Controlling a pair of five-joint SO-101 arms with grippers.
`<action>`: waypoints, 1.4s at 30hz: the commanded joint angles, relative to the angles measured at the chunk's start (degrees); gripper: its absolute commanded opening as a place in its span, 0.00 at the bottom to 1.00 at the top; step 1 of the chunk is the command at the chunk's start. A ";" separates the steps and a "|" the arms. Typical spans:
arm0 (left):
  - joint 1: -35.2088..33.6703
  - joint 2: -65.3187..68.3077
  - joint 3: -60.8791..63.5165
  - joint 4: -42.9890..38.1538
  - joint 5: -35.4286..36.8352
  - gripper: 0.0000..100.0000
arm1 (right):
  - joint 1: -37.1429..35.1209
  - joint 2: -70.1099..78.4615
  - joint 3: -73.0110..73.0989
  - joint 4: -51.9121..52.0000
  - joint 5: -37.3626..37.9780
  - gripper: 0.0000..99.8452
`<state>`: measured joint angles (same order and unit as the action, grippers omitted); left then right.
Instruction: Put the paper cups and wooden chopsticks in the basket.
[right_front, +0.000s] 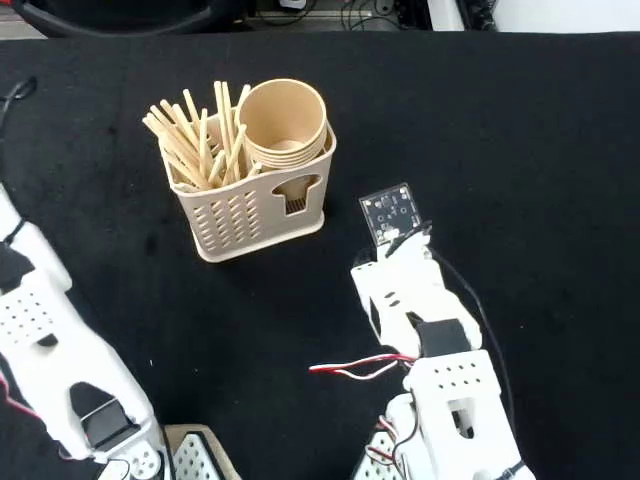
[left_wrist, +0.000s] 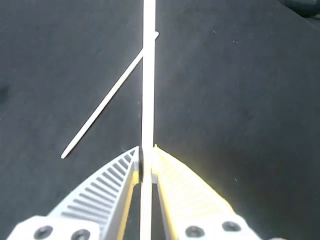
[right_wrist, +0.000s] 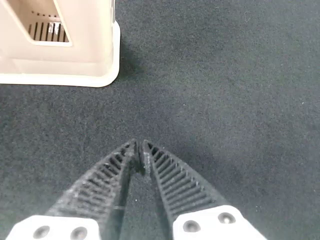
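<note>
High view: the big black surface (right_front: 520, 150) has a basket (right_front: 250, 215) on it with two parts inside. One part holds a stack of paper cups (right_front: 285, 120). The other part holds a bunch of wooden chopsticks (right_front: 195, 135) standing up and leaning. The right pincer (right_wrist: 139, 147) is pressed together with nothing in it, near a corner of the basket. The left pincer (left_wrist: 146, 152) pinches one chopstick (left_wrist: 148, 75), which sticks straight out over the surface. A second chopstick (left_wrist: 100, 107) lies on the surface, slanting across behind the pinched one.
</note>
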<state>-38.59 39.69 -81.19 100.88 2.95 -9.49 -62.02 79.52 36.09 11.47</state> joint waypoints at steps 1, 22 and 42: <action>0.13 -21.98 20.44 0.09 0.26 0.03 | 0.09 -0.84 -0.40 -1.05 0.53 0.01; 20.26 -105.49 119.25 -67.16 0.26 0.03 | 0.00 -0.84 -0.40 -0.79 0.44 0.01; 35.56 -112.26 141.49 -98.46 17.67 0.03 | 0.09 -0.84 -0.40 -1.05 0.44 0.01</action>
<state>-3.43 -75.82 60.44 3.47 19.30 -9.49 -62.02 79.52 36.09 11.47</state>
